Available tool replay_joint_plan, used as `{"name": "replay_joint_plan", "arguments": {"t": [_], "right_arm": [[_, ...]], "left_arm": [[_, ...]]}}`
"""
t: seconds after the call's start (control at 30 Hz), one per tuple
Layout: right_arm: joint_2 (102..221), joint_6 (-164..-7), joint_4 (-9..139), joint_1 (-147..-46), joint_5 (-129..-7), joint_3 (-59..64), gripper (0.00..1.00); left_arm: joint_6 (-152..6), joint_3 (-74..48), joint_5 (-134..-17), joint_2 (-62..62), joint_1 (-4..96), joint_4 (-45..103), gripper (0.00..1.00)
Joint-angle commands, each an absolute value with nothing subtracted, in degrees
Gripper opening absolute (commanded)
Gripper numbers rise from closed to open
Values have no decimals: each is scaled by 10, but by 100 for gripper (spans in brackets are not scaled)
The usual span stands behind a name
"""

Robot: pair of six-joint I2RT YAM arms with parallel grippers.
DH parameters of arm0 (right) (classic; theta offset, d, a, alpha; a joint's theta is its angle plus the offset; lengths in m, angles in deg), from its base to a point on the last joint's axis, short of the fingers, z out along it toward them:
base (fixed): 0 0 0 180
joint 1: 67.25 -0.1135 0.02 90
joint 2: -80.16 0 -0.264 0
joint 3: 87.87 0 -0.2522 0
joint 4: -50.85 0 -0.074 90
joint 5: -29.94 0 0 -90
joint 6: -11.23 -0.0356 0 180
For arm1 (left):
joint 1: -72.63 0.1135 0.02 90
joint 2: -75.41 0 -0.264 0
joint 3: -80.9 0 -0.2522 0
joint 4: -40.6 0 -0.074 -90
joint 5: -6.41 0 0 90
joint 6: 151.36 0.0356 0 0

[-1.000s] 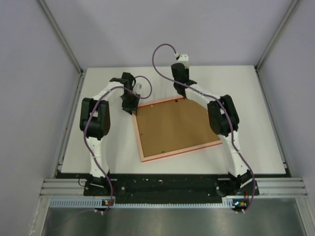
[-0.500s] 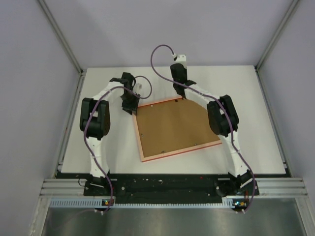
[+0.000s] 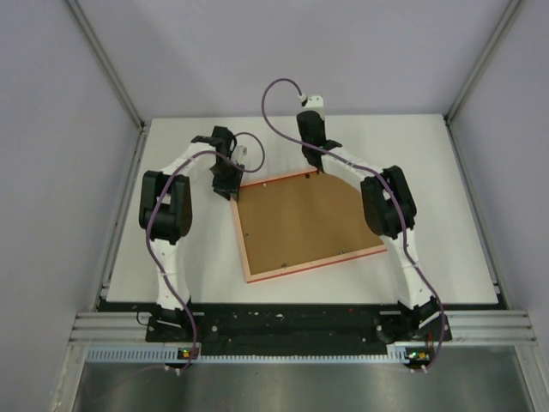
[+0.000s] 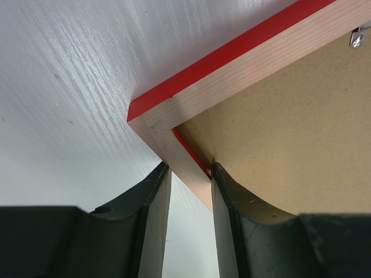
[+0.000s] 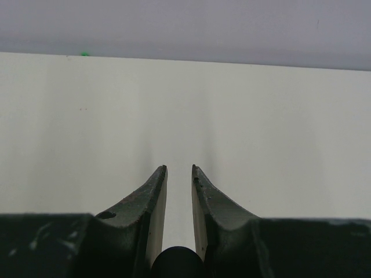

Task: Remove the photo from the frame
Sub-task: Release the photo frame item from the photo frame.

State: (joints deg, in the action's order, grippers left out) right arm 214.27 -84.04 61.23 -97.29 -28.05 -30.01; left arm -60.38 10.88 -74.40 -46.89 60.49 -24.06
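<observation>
On white table (image 3: 446, 249) w/ grey walls, left end effector (image 4: 189, 174) pinches frame (image 4: 191, 78), right (image 5: 178, 174) narrow.

Frame (image 3: 246, 230): we saw it lying face down and flat on the white table, turned a little askew, its far-left corner at the left arm's fingers.
Frame look: we noted a pale wood back rim with a bright red outer edge.
Frame fill: a plain brown backing sat within the rim.
Photo: we could not see it; it lay hidden.
</observation>
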Motion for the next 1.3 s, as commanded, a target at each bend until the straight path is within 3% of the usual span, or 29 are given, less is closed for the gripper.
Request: {"name": "replay_joint_plan", "arguments": {"t": [0.0, 0.73, 1.27], "right_arm": [[2117, -852, 592, -991, -251, -296, 0], [2030, -878, 576, -941, -253, -239, 0], [2007, -815, 225, -938, -247, -13, 0]], "left_arm": [[-599, 113, -716, -465, 598, -240, 37], [-585, 119, -727, -476, 600, -243, 37], [-551, 129, -679, -477, 604, -268, 39]]}}
